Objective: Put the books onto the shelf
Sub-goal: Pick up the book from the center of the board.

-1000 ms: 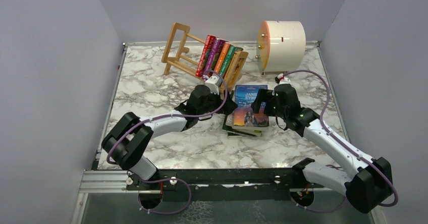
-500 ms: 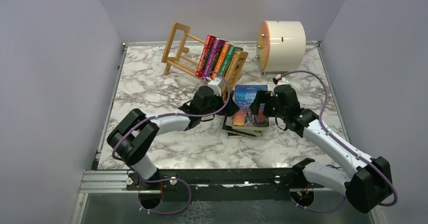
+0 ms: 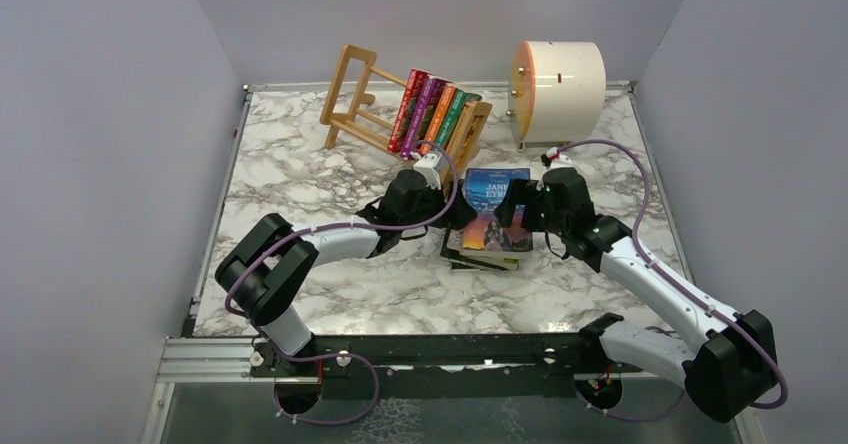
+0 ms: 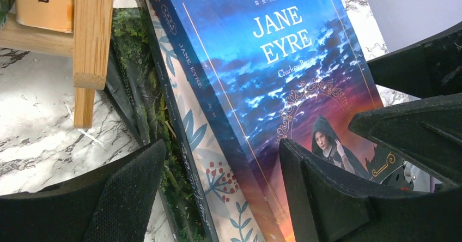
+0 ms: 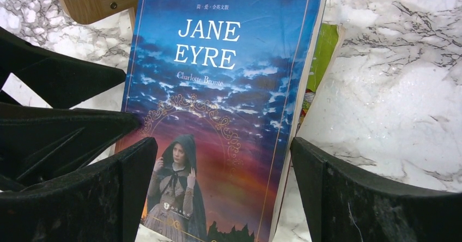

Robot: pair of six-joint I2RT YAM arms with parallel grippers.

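Marble-patterned table [image 3: 300,194] carries everything: a cream drum [image 3: 558,86] at the back right, the wooden shelf [image 3: 352,104] left of it with four books [image 3: 432,112] leaning in its right end, and a flat stack [image 3: 478,256] just in front. The top paperback, Jane Eyre [image 5: 218,89], looks light, bendy and glossy, so probably slippery; best pinched across spine and fore-edge. The shelf's end post crowds the stack's far corner. Left gripper [image 4: 220,155] and right gripper [image 5: 223,149] have fingers spread, straddling the book, holding nothing
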